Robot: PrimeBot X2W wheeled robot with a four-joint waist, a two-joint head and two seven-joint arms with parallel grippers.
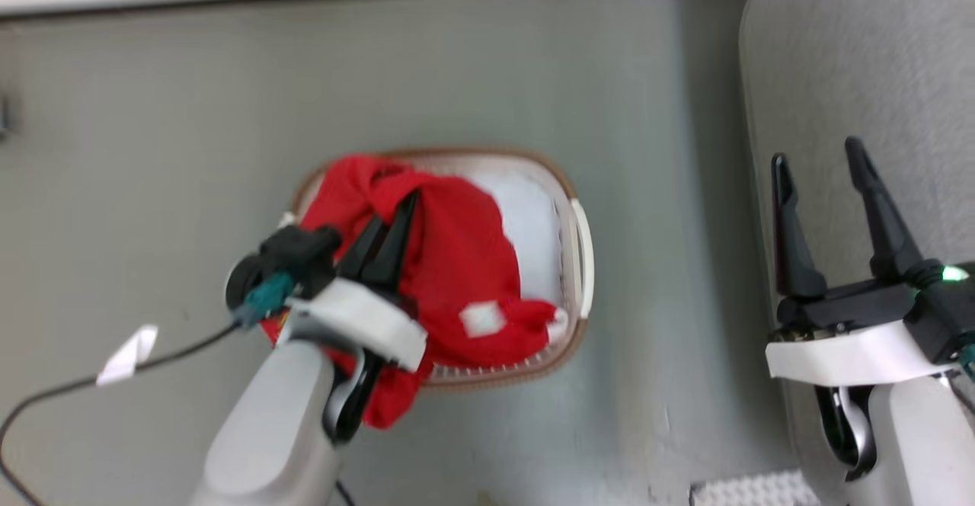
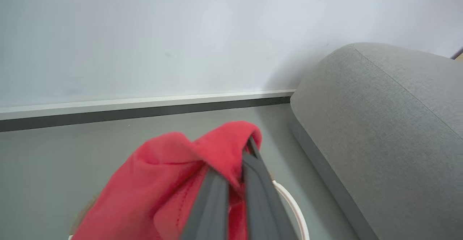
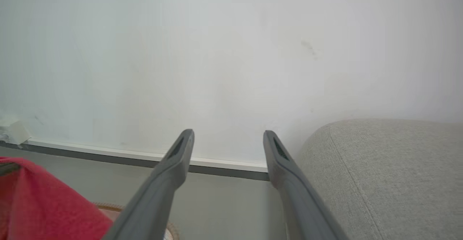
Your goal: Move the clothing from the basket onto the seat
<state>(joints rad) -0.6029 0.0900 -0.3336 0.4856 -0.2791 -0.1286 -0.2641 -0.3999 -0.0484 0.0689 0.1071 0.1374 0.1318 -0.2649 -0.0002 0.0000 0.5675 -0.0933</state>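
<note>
head: basket (image 1: 570,190) is partly hidden under a blurred red garment (image 1: 457,262), which is gripped by the clenched left tool (image 1: 400,212) | left wrist: garment is pinched at the tool's tip, seat (image 2: 379,124) off to one side | right wrist: right tool (image 3: 228,138) is held spread apart beside the seat

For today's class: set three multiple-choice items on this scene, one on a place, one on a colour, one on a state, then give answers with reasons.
1. Where does the basket stand? A on a shelf; B on the grey floor; C on a table.
2. What colour is the clothing? A blue; B red; C green.
3. How is the right gripper? A open; B shut on clothing; C shut on nothing.
Answers: 1B, floor surrounds it; 2B, the fabric is bright red; 3A, its fingers stand wide apart.
</note>
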